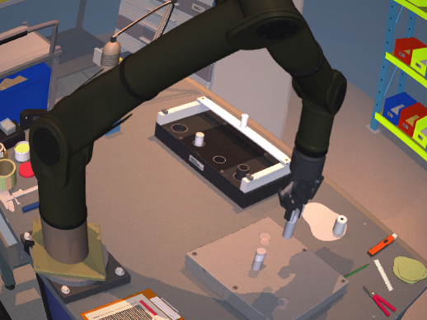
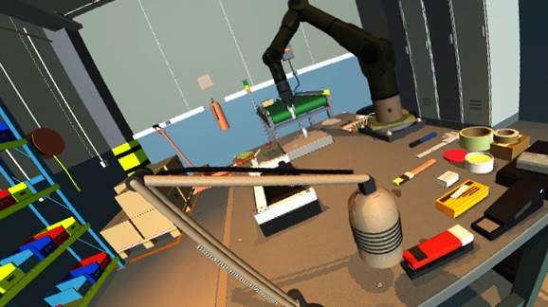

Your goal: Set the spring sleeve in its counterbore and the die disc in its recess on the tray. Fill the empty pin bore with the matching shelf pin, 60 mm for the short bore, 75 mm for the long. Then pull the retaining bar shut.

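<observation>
A grey shelf pin (image 1: 289, 228) hangs upright in my closed gripper (image 1: 294, 214), above the far edge of the grey shelf plate (image 1: 266, 266). A second pin (image 1: 259, 259) stands upright on the plate, and a flat disc (image 1: 264, 237) lies on the plate beside the held pin. The spring sleeve (image 1: 340, 225) stands on a pale mat to the right. The black tray (image 1: 222, 152) lies further back, with one pin (image 1: 199, 138) standing in a bore. Its white retaining bar (image 1: 243, 128) sits along the far side.
The tray's near corner (image 1: 251, 181) is close to my wrist on the left. An orange knife (image 1: 382, 244), a ruler (image 1: 383, 274), a green pencil (image 1: 356, 270) and red pliers (image 1: 379, 301) lie to the right. A clipboard (image 1: 132, 307) lies at the near edge.
</observation>
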Controlling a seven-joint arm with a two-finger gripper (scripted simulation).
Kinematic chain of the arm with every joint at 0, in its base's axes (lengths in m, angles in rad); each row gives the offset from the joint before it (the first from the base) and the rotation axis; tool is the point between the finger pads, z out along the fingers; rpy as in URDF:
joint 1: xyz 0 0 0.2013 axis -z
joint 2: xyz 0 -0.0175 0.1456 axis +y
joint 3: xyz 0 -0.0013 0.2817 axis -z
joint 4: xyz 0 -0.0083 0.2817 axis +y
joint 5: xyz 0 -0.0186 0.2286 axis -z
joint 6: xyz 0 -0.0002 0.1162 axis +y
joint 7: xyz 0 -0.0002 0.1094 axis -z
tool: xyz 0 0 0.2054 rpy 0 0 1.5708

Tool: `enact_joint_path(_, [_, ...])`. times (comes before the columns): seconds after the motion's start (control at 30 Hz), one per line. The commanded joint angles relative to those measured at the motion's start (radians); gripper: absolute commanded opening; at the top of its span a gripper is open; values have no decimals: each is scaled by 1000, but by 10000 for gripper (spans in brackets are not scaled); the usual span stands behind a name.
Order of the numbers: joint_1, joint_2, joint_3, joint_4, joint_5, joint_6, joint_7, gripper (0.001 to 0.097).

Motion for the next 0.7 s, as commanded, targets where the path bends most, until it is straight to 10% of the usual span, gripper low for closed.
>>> enact_joint_path(0.0, [-13, -3, -3, 3, -1, -4, -13, 80])
enact_joint_path(0.37, [-303, -26, 13, 42, -9, -39, -304, 80])
enact_joint_path(0.67, [-656, 7, 41, -67, -38, 11, -560, 80])
